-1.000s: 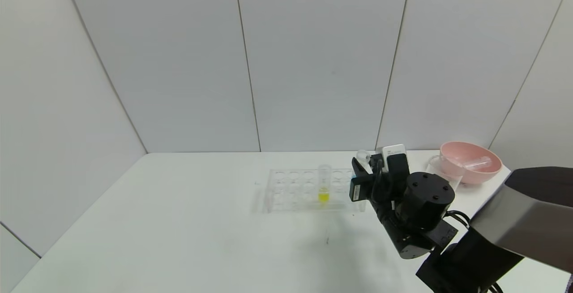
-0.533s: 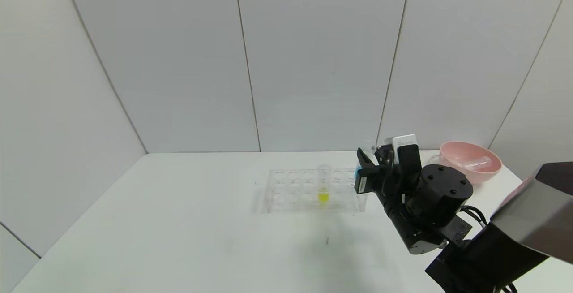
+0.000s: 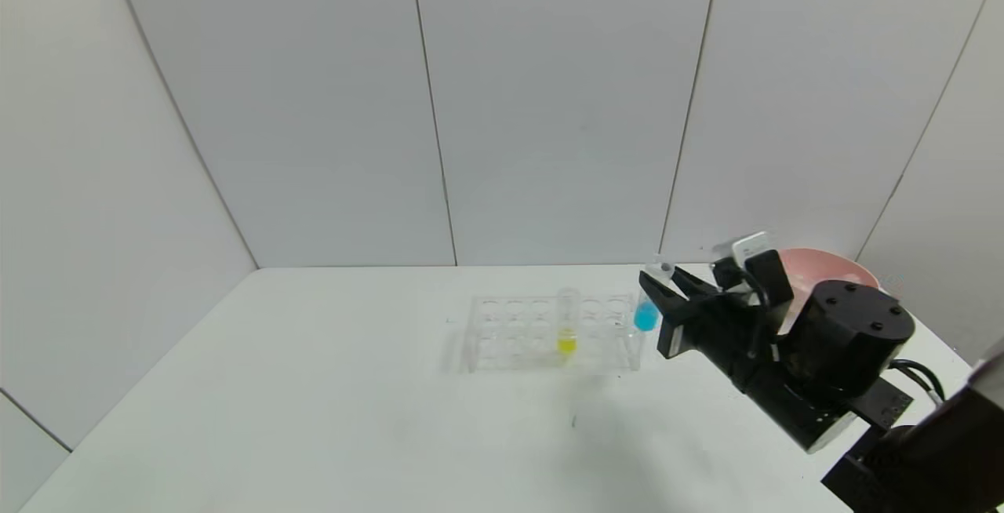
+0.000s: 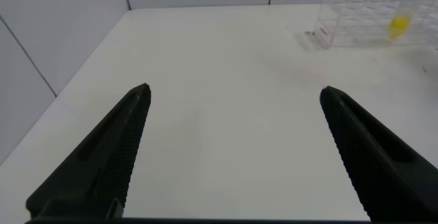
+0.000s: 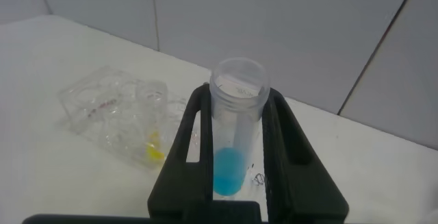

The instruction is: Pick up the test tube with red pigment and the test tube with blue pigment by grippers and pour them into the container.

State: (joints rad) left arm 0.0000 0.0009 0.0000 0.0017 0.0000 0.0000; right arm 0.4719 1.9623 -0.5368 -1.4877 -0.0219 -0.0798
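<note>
One tube is in hand: the right gripper (image 3: 667, 293) clamps the test tube with blue pigment (image 3: 649, 305) upright, clear of the rack (image 3: 549, 332) where a yellow tube (image 3: 566, 323) stands. Its long axis runs vertical, mouth up. The pink bowl (image 3: 823, 266) lies toward three o'clock of the tube, partly behind the arm. The left gripper (image 4: 233, 148) hangs spread wide over the table (image 3: 353, 387). No red tube is visible.

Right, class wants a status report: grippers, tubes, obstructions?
Right gripper shut on blue tube, lifted beside rack. Left gripper open, parked. Pink bowl behind right arm.
</note>
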